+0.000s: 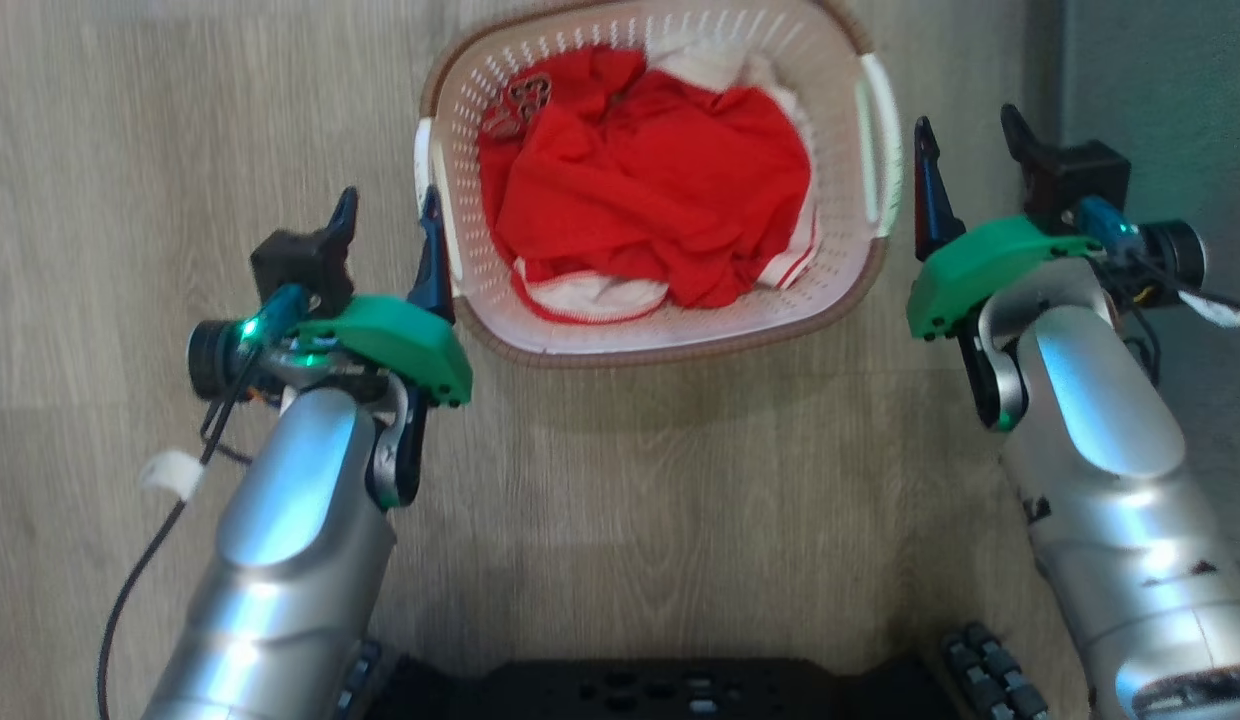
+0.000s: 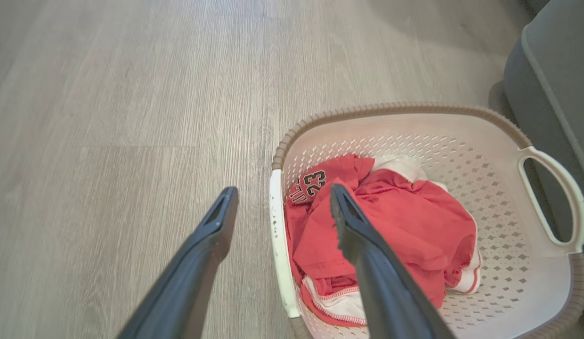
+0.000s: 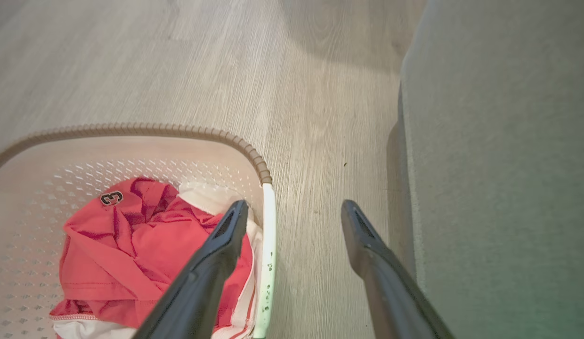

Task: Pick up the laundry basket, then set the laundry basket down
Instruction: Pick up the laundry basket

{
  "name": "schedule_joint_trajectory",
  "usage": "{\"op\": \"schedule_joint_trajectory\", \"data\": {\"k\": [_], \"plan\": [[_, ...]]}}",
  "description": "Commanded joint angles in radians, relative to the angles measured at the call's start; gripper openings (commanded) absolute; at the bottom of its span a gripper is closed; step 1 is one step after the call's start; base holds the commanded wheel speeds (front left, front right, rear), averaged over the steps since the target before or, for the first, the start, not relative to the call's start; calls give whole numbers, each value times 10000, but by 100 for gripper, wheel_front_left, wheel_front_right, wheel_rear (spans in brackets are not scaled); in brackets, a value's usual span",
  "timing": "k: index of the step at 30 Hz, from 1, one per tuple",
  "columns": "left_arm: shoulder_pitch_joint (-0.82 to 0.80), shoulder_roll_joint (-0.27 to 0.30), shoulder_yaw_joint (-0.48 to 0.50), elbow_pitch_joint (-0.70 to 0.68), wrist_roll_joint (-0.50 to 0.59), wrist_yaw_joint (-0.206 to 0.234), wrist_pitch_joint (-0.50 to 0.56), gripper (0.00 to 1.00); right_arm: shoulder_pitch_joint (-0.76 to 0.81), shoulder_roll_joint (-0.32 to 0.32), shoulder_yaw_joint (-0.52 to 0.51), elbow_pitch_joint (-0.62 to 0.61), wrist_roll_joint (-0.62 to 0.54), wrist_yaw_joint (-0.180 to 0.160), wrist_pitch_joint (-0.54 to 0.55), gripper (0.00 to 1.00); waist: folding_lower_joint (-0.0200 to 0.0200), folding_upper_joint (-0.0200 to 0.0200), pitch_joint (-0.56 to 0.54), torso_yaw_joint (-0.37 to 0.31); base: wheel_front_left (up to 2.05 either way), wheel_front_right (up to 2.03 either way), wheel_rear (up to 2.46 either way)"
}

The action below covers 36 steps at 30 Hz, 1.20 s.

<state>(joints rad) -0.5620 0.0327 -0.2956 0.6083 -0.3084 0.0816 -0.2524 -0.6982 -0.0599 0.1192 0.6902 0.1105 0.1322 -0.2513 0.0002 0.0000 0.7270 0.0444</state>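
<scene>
Silver forearms point(image 1: 280, 520) are reaching forward low in the head view, both grippers spread wide and grasping nothing. Left gripper point(image 1: 390, 200) is hanging at the laundry basket's point(image 1: 620, 325) left handle point(image 1: 423, 165), right gripper point(image 1: 966, 120) just beside the right handle point(image 1: 885, 150). In each wrist view, a white handle is showing between the 2 fingers. Basket's sitting on the wood-look floor point(image 1: 130, 150) between both arms, holding crumpled red-and-white clothes point(image 1: 650, 190).
</scene>
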Motion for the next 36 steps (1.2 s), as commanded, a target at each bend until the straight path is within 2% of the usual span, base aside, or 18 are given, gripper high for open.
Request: {"op": "schedule_joint_trajectory", "data": {"k": [1,10,20,36], "plan": [[-102,175,80,-6,-183,29,-93,100,-22,97,198,28,-111,-15,-105,100,-2,0,432,227,0,0,0],[-926,175,-789,1065,-996,31,-93,100,-727,97,399,1027,-160,-15,-105,100,-2,0,1138,418,0,0,0],[-1867,175,-1561,2048,-1396,60,-93,100,-1073,97,562,1067,-106,-15,-105,100,-2,0,1883,346,0,0,0],[-2892,175,-2208,2947,-2148,182,-93,98,-1728,97,821,1390,33,-15,-105,100,-2,0,2510,354,0,0,0]]}}
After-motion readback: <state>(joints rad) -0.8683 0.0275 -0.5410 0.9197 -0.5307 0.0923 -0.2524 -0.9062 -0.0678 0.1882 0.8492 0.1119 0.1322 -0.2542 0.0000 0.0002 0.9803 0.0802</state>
